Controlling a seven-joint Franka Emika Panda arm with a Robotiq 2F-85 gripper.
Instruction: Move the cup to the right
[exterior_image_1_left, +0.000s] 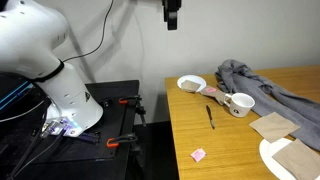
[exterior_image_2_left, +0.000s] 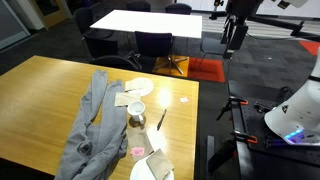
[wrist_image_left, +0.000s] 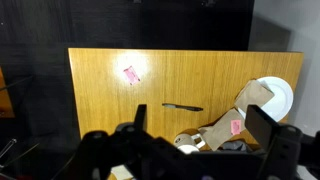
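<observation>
The cup (exterior_image_1_left: 239, 104) is a small white mug with a side handle. It stands on the wooden table (exterior_image_1_left: 235, 145) beside the grey cloth (exterior_image_1_left: 270, 85). It also shows in an exterior view (exterior_image_2_left: 135, 111) and, partly hidden by the gripper body, in the wrist view (wrist_image_left: 187, 142). My gripper (exterior_image_1_left: 172, 15) hangs high above the table's edge, far from the cup, and it shows in an exterior view (exterior_image_2_left: 233, 35) too. In the wrist view its fingers (wrist_image_left: 198, 112) are spread wide and hold nothing.
Near the cup are a shallow white bowl (exterior_image_1_left: 191, 84), a black pen (exterior_image_1_left: 211, 117), brown napkins (exterior_image_1_left: 272, 125), a white plate (exterior_image_1_left: 275, 160) and a pink note (exterior_image_1_left: 198, 154). The robot base (exterior_image_1_left: 60, 100) stands off the table. Chairs and a white table (exterior_image_2_left: 150, 25) stand behind.
</observation>
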